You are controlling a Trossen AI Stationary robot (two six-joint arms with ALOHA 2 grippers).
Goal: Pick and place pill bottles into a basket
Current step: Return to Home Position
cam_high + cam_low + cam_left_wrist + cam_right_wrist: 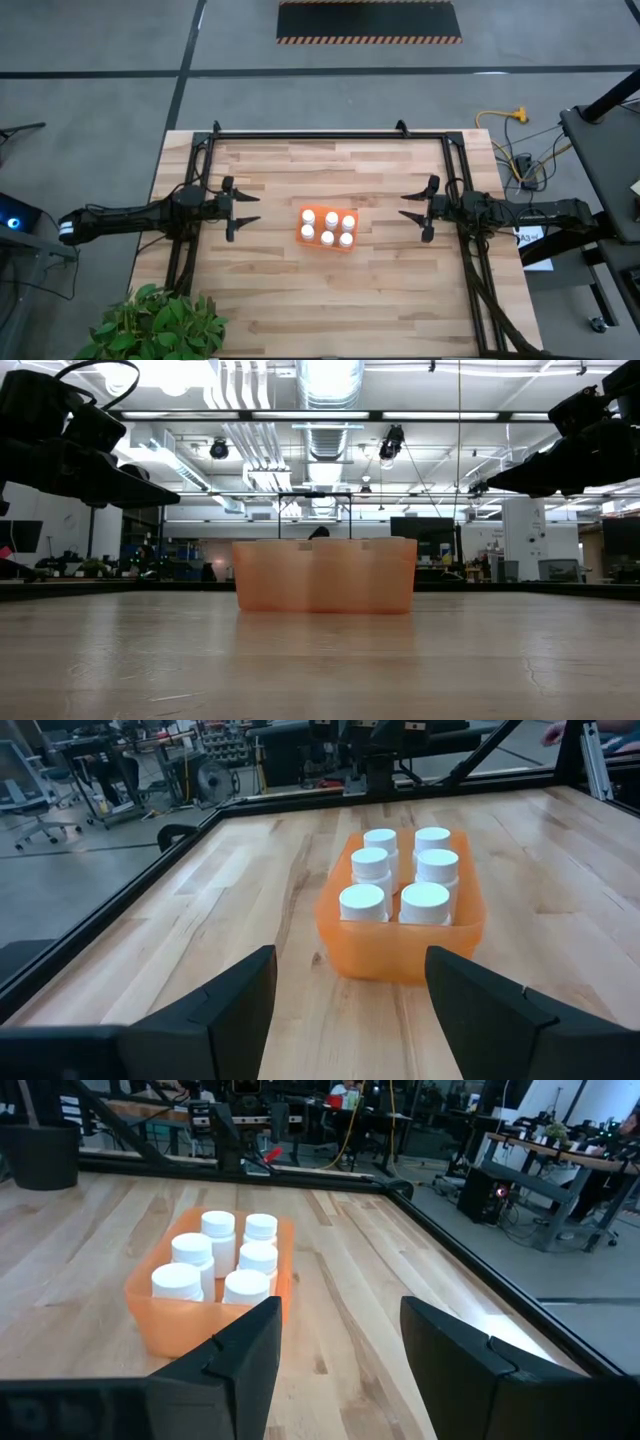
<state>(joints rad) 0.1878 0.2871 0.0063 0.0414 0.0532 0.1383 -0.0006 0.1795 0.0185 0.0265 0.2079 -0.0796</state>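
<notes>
The orange basket (328,229) stands on the wooden table near its middle. Several white pill bottles (328,227) stand upright in it in two rows, caps up; they also show in the left wrist view (405,875) and the right wrist view (222,1257). My left gripper (248,209) is open and empty, above the table to the left of the basket. My right gripper (413,206) is open and empty, above the table to the right of the basket. In the low view the basket (325,575) rests by its bottom on the table.
A black metal frame (330,134) runs along the table's far, left and right sides. A green plant (155,325) stands at the near left corner. Bare wood lies around the basket on all sides.
</notes>
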